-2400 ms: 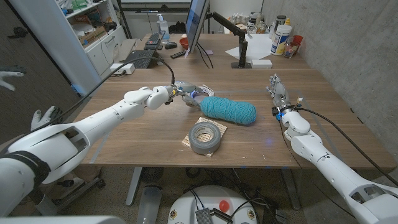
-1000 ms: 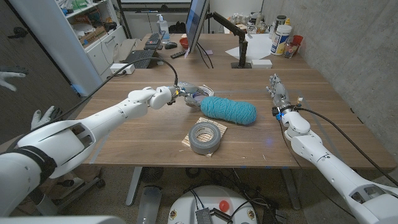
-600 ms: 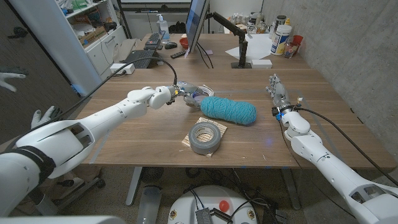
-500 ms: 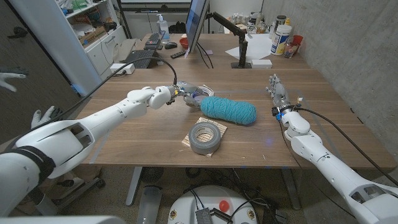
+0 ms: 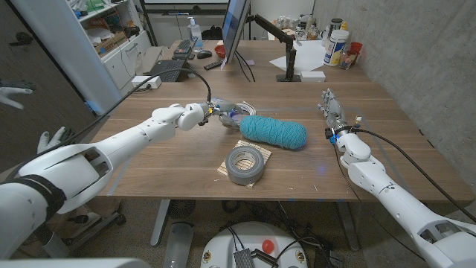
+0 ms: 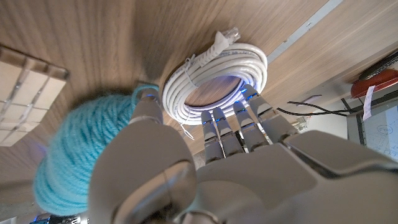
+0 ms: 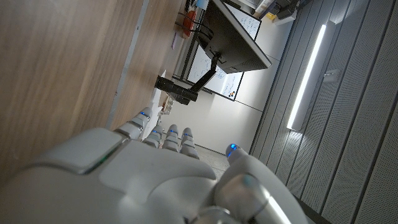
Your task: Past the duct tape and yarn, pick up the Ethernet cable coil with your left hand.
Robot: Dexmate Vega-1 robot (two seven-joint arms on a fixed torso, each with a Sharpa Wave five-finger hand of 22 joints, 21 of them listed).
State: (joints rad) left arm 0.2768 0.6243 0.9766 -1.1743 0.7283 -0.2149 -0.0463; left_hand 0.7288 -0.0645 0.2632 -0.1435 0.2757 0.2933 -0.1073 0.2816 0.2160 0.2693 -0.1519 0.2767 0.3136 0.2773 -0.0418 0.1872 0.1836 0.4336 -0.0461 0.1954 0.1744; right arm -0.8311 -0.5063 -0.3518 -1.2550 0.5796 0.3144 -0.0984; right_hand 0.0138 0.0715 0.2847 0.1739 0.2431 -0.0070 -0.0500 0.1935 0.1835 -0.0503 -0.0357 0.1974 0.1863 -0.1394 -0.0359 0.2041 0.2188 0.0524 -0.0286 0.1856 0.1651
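Half the job looks done from where I stand: the left hand has reached past the duct tape and the yarn and sits right at the Ethernet cable coil, but the coil lies on the table and nothing is lifted. In the left wrist view the fingers stretch out side by side with their tips against the coil's rim, one perhaps just inside the ring, and the thumb lies toward the yarn; they are spread, not closed, so I judge the grasp and the lift are both left to do.

Left to right: the coil, at about eleven o'clock from the tape, is smooth white round cable wound in neat loops and tied, a clear plug poking out. The yarn just beside it, at about one o'clock from the tape, is a fuzzy teal skein, soft and oblong. The tape is a thick grey ring with a hollow core, resting on a small light slatted mat. Far to the right, at about two o'clock from the tape, the right hand waits above the wood grain with straight fingers close together, holding nothing.
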